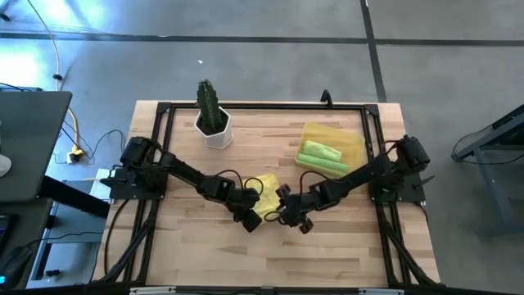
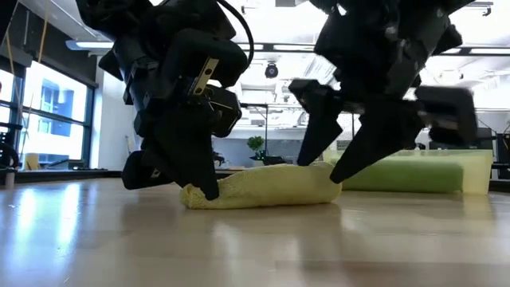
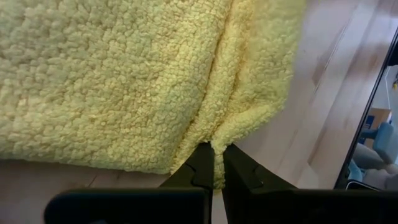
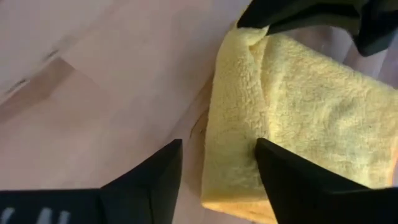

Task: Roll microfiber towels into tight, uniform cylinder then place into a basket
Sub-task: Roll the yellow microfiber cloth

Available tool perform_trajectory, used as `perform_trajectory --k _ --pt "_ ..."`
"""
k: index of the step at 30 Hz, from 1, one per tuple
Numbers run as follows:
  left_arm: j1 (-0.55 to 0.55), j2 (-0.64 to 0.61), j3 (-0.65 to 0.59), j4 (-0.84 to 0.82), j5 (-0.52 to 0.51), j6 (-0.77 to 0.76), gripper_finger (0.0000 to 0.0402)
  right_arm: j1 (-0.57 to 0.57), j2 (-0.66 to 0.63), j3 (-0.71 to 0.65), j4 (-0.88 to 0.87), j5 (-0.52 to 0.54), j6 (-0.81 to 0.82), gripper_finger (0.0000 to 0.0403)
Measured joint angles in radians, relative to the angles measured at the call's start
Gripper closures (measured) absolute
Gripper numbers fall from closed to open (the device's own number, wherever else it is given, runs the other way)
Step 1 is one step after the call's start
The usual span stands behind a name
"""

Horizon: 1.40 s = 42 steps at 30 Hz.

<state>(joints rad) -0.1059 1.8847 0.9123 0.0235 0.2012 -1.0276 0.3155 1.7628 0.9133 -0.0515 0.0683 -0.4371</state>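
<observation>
1. Yellow towel (image 1: 266, 195) — soft, fluffy, light; lies mostly flat on the tabletop (image 1: 205, 254), only its near edge folded over, between the two sets of fingers, well short of a tight cylinder by the look of it.
2. Left gripper (image 3: 216, 167): fingers pinched together on a thin fold at the corner of the yellow towel, pile squeezed flat between the tips.
3. Right gripper (image 4: 219, 163): fingers apart, straddling the opposite end of the folded edge — one fingertip over bare wood just beside the cloth's edge, the other over the cloth itself; no grip evident in the right wrist view.
4. Handling, as a judgement: limp fabric, no stiffness, likely to sag and unroll once let go; no risk of breakage, little of slipping thanks to the fuzzy pile.
5. Best hold, probably: across the whole thickness of the folded edge near its middle or at both ends together, not on a single loose layer, which would only peel open.
6. Basket (image 1: 356, 141): shallow, translucent yellow, beyond the right fingers toward the far side of the tabletop; contains green towel rolls (image 1: 321, 156) lying side by side, two as far as can be told.
7. Room left in the basket for one more roll seems likely, though tight.
</observation>
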Motion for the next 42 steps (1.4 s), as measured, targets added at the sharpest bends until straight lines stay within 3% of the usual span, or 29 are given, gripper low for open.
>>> perform_trajectory --k 6,13,21,28,36,42 --pt "0.000 0.000 0.000 0.003 -0.001 0.000 0.0399 -0.027 0.066 0.000 0.015 -0.044 0.003 0.0191" --pt "0.000 0.000 0.000 0.004 0.000 -0.001 0.0399 -0.047 0.102 0.004 0.026 -0.065 0.033 0.0213" --pt "-0.005 0.007 -0.003 0.117 0.101 -0.055 0.0399 -0.068 0.105 0.003 0.022 -0.068 0.133 0.0305" --pt "-0.018 0.006 -0.002 0.111 0.113 -0.107 0.0385 -0.069 0.106 0.003 0.008 -0.065 0.208 0.0393" --pt "-0.018 0.002 0.000 0.062 0.118 0.012 0.0335 -0.133 0.109 0.002 0.000 -0.395 0.329 0.0399" --pt "-0.003 0.000 0.003 0.047 0.110 0.169 0.0314 -0.197 0.112 -0.002 -0.003 -0.573 0.423 0.0400"
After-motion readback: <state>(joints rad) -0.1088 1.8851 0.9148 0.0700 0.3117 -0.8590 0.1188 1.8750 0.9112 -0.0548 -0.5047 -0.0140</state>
